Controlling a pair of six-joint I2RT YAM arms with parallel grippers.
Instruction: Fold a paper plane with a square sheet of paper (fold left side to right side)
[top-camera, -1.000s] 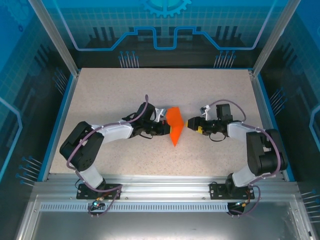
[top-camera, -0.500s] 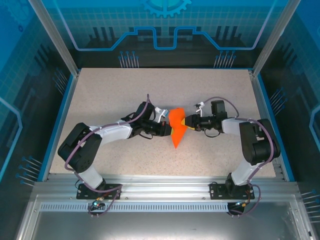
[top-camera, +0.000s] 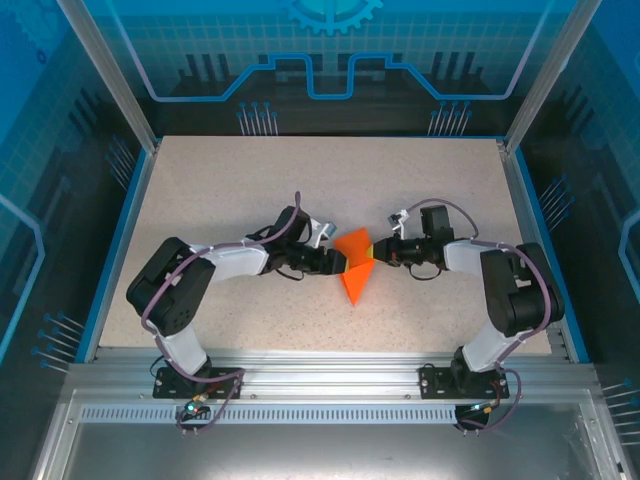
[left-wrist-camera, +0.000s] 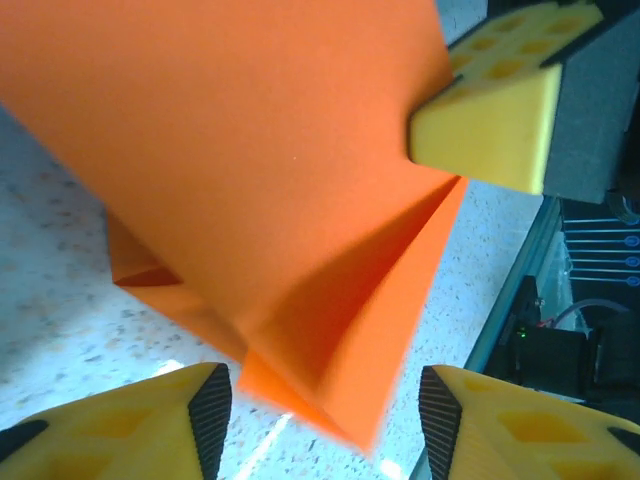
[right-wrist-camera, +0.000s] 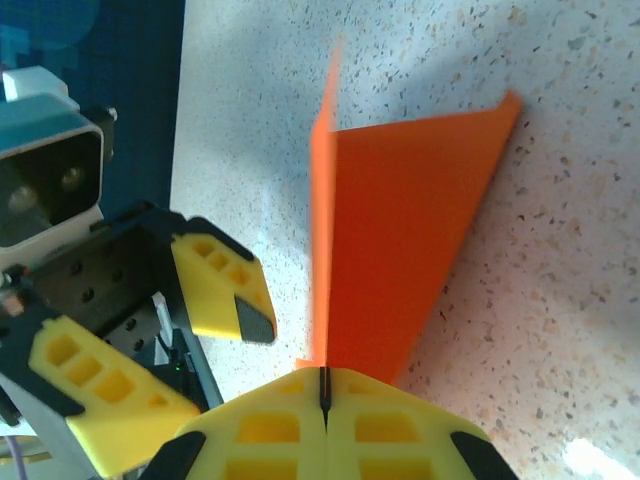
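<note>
Left claw (top-camera: 336, 262) stands at mid-counter (top-camera: 220, 180) with its yellow fingers (left-wrist-camera: 120, 425) spread apart, gripping nothing, and a corner of the orange paper (top-camera: 355, 272) hangs loosely in the gap between them. The paper is folded to a pointed shape with one flap raised, and rests partly on the counter between the two claws. Right claw (top-camera: 374, 251) is clenched on the paper's right edge, pads (right-wrist-camera: 270, 430) pressed flush together.
</note>
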